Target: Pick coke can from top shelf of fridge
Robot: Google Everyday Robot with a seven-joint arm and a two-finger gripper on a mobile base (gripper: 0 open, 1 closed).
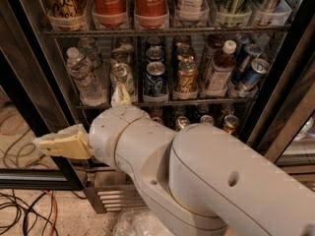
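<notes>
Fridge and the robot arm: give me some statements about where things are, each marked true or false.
Two coke cans stand side by side on the top shelf. True.
The gripper is up at the coke cans. False: it is low at the left, below the rack of short cans.
Water bottles stand at the left end of that rack. True.
The coke cans are at the right end of the top shelf. False: they are left of the middle.
</notes>
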